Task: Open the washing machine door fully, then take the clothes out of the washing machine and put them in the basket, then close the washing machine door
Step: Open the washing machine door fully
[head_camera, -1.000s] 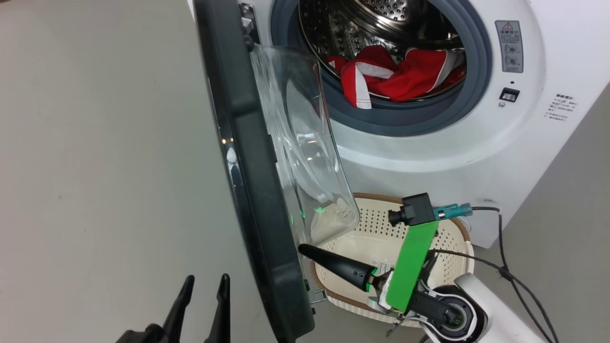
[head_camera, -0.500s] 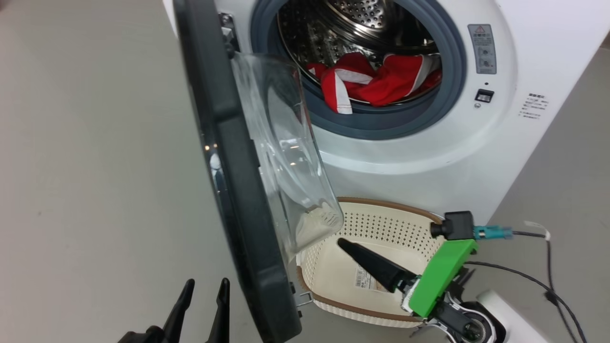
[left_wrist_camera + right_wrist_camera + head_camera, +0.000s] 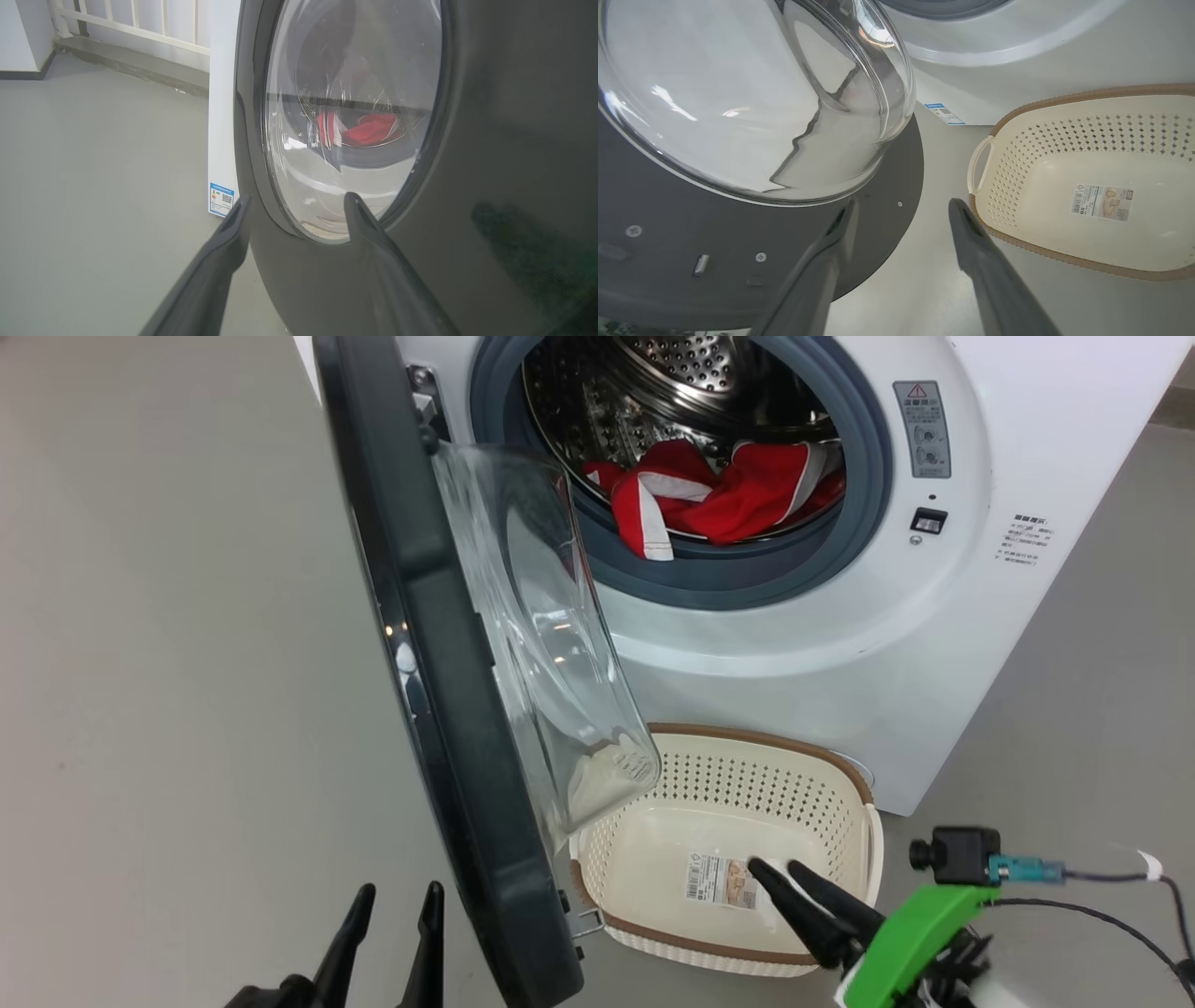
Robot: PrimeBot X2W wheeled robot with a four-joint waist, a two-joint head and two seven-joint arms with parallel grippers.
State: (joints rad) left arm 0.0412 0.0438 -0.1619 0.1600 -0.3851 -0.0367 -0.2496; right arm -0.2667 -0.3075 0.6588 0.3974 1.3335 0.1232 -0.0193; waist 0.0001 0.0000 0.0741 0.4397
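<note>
The white washing machine stands with its door swung out toward me, black rim edge-on and glass bowl facing the opening. The red and white clothes lie in the steel drum, also visible through the glass as clothes. The cream basket sits on the floor under the opening, holding nothing but its label. My right gripper is open above the basket's near side. My left gripper is open outside the door, not touching it.
Grey floor spreads to the left of the door. A black cable trails on the floor at lower right beside my green camera mount. A white railing stands behind the machine. A blue label is low on the washer.
The head camera has shifted, sliding the scene left. My right gripper has drawn back from the door's inner side, down and right over the basket. The left gripper holds its place.
</note>
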